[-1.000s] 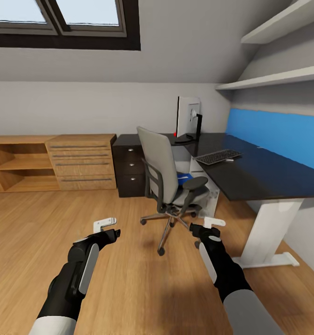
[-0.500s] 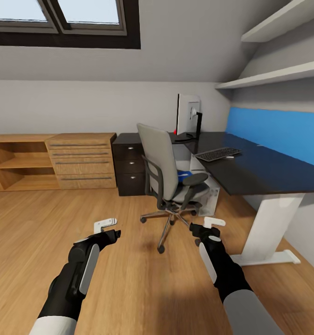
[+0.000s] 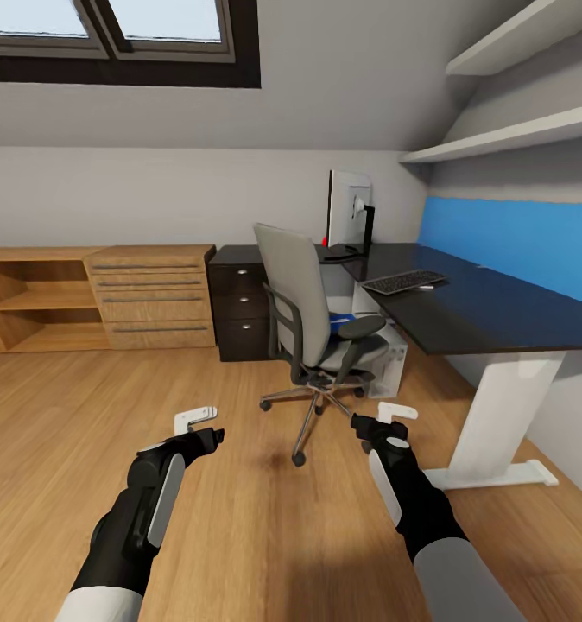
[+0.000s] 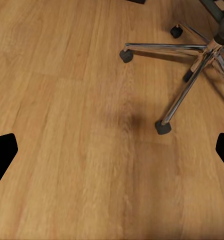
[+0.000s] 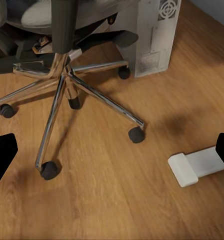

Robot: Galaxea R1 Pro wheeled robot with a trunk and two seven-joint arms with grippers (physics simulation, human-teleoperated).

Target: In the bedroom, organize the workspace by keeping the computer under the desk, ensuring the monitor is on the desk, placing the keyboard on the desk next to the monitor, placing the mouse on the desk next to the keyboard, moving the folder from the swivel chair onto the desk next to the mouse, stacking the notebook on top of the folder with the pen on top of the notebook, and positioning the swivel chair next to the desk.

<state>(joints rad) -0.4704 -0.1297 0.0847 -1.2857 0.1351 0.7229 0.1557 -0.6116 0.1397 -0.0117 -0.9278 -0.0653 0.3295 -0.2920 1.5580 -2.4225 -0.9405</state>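
1. I see the desk [image 3: 490,315], dark-topped on white legs, running along the blue wall panel at my right.
2. The swivel chair [image 3: 313,328] stands on the wood floor [image 3: 58,432] just in front of the desk's near corner, its back turned toward me. Its chrome star base [image 4: 191,65] and casters fill much of both wrist views.
3. The white computer [image 5: 151,35] tower stands upright on the floor under the desk, just behind the chair's base.
4. The monitor [image 3: 348,214] stands on the far end of the desk, turned side-on to me.
5. The keyboard [image 3: 405,282] lies on the desktop, near the monitor but apart from it.
6. A blue folder [image 3: 341,320] lies on the chair's seat, mostly hidden by the backrest and armrest.
7. My left gripper [image 3: 196,418] hangs over bare floor, empty, fingers spread apart.
8. My right gripper [image 3: 396,412] hovers near the chair's base, likewise spread and holding nothing.
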